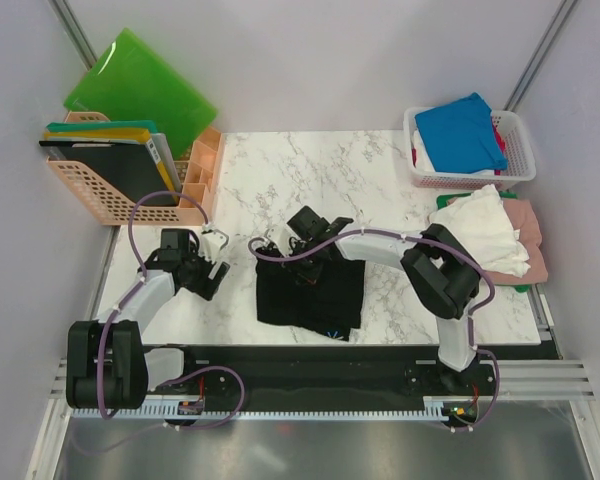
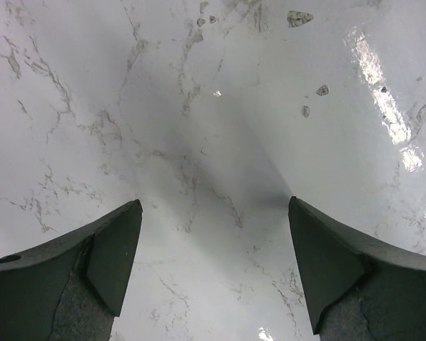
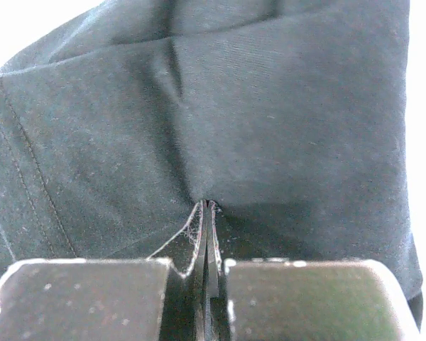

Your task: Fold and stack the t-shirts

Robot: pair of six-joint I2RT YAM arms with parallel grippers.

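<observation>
A black t-shirt lies partly folded on the marble table in front of the arms. My right gripper is over its back part, shut on a pinch of the black cloth, which puckers into the closed tips. My left gripper hovers to the left of the shirt, apart from it. Its jaws stand open over bare marble with nothing between them. A bright blue t-shirt lies in the white basket. White and pink t-shirts are piled at the right.
A peach rack holding boards and folders stands at the back left, with bright green plastic boards leaning behind it. A bit of green shows beside the pile on the right. Grey walls close in both sides.
</observation>
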